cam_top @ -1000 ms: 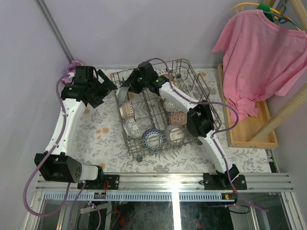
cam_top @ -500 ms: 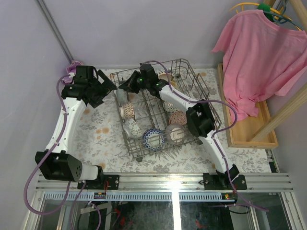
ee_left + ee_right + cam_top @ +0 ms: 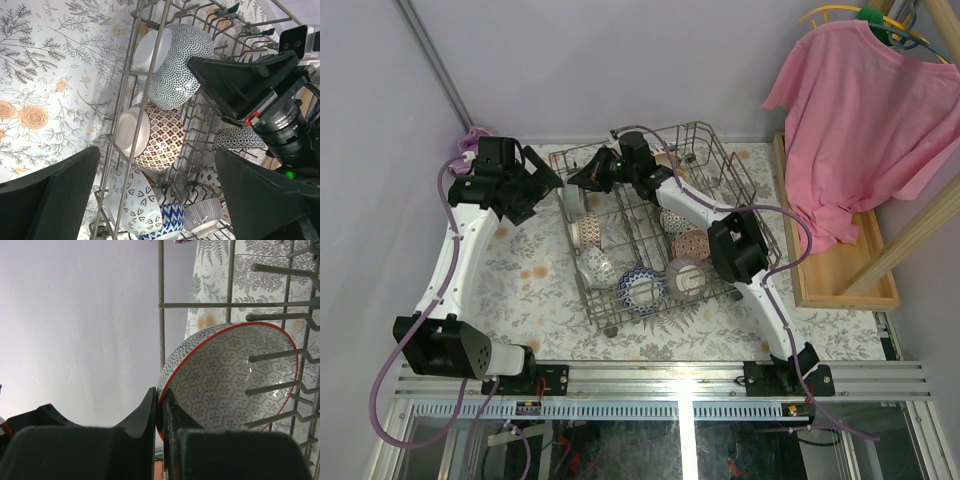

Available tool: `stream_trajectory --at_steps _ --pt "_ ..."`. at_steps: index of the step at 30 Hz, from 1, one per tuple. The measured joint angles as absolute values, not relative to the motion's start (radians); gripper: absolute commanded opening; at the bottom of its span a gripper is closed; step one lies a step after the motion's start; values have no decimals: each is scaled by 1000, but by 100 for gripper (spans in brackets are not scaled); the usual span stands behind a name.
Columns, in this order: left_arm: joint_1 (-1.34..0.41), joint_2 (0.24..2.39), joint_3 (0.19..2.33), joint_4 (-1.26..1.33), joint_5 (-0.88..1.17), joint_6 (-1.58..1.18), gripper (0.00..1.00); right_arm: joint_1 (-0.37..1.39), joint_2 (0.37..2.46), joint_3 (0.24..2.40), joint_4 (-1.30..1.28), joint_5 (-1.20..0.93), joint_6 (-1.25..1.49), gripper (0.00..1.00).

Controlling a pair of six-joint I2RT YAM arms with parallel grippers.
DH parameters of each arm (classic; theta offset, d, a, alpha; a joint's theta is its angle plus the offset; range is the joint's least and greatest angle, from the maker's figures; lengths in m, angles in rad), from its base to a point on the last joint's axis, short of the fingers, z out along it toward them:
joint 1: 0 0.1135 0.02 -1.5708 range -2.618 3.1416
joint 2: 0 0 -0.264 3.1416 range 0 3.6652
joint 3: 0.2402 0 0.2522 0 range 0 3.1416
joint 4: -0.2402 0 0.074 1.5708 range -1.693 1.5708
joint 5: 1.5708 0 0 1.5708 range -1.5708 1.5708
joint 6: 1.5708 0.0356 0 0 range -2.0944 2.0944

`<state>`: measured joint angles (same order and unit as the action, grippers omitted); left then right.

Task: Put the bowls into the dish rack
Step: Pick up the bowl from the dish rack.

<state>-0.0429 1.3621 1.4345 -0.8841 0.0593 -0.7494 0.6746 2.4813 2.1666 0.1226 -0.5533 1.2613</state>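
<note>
My right pincer [image 3: 161,401] pinches the red-rimmed bowl [image 3: 227,377] by its rim. The bowl lies at ten o'clock, and my arm reaches across the dish rack [image 3: 722,150].

We log the dotted bowl [image 3: 175,65]: dark teal dots on white outside. From the right wrist it shows grey hexagon flowers on cream inside and a thin red rim.

Lattice bowl [image 3: 162,140]: maroon-brown diamond grid on white.

Leaf bowl [image 3: 132,202]: grey leaf outlines on white.

Chevron bowl [image 3: 172,222]: cobalt blue and white.

Dish rack [image 3: 715,150]: plain grey wire.

Tablecloth [image 3: 35,60]: white, grey sprigs, orange roses.

We note a pink T-shirt [image 3: 860,110] on a yellow hanger [image 3: 817,13].
</note>
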Motion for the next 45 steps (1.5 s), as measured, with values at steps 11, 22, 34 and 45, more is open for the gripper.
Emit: stream_trajectory --at_steps 11,22,34,45 --pt "-43 1362 1436 -890 51 -745 96 641 2495 2175 212 -696 1250 0" --pt "-43 1345 1437 -904 46 -735 96 627 2513 2255 259 -786 1252 2" --pt "-43 1330 1439 -920 45 -722 95 625 2520 2288 173 -796 1205 10" --pt "-43 1330 1439 -921 45 -717 95 626 2532 2343 125 -780 1179 13"
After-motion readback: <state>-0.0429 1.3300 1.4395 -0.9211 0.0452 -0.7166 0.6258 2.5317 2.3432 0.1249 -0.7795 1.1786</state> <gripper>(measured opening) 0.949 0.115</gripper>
